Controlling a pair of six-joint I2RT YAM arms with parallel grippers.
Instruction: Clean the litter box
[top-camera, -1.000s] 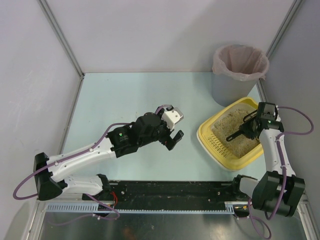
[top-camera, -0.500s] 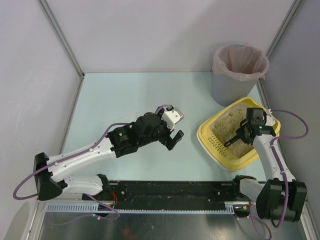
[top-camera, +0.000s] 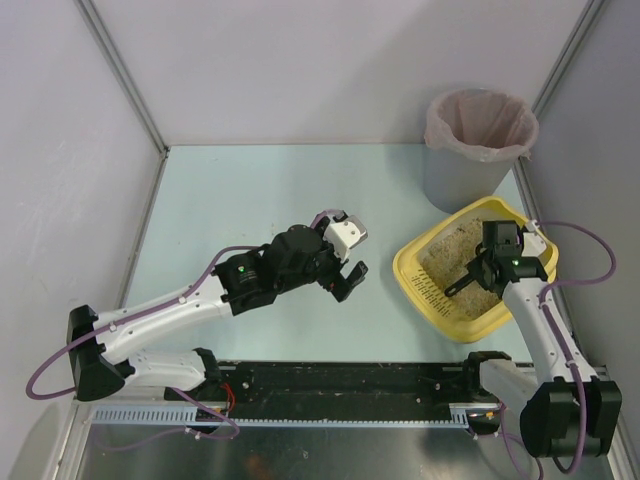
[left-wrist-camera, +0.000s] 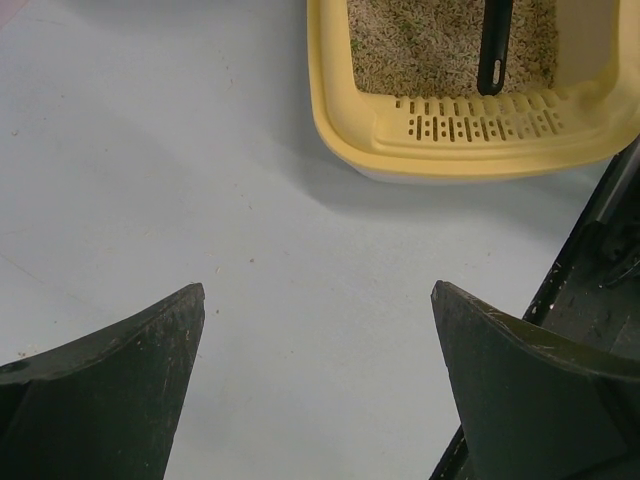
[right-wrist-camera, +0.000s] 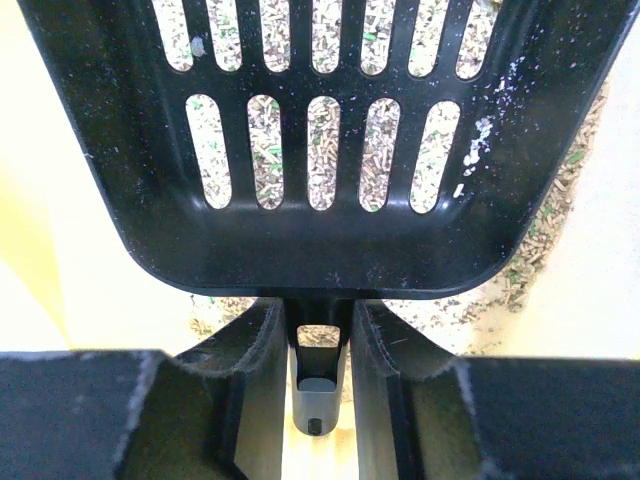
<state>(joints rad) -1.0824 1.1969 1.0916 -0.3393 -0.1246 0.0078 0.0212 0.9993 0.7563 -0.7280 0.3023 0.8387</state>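
The pale blue table (top-camera: 250, 190) is carrying everything, with white walls standing round it; the left arm (top-camera: 170, 310) is reaching from its near-left base toward the middle of the table; the right arm (top-camera: 545, 330) is rising along the right edge and bending in over the litter box; the grey bin (top-camera: 455, 185), lined with a pink bag, is standing in the far right corner; the litter box (top-camera: 412, 270) (left-wrist-camera: 470, 150) is sitting on the right side of the table, just on the near side of the bin, with one corner pointing at the bin and its slotted edge facing the left arm; beige litter (top-camera: 450, 258) (left-wrist-camera: 420, 50) is lying inside it; the black scoop (top-camera: 462, 283) (right-wrist-camera: 320, 200) is sitting over that litter, grains showing through the slots of its pan, and a thin black end of it is pointing toward the slotted edge; whether the pan is touching the grains I cannot tell; the right jaws are pinching the scoop's handle from both sides; the left jaws are gaping wide above bare table, well apart from the box and holding nothing, their dark fingers (left-wrist-camera: 110, 400) framing the left wrist view.
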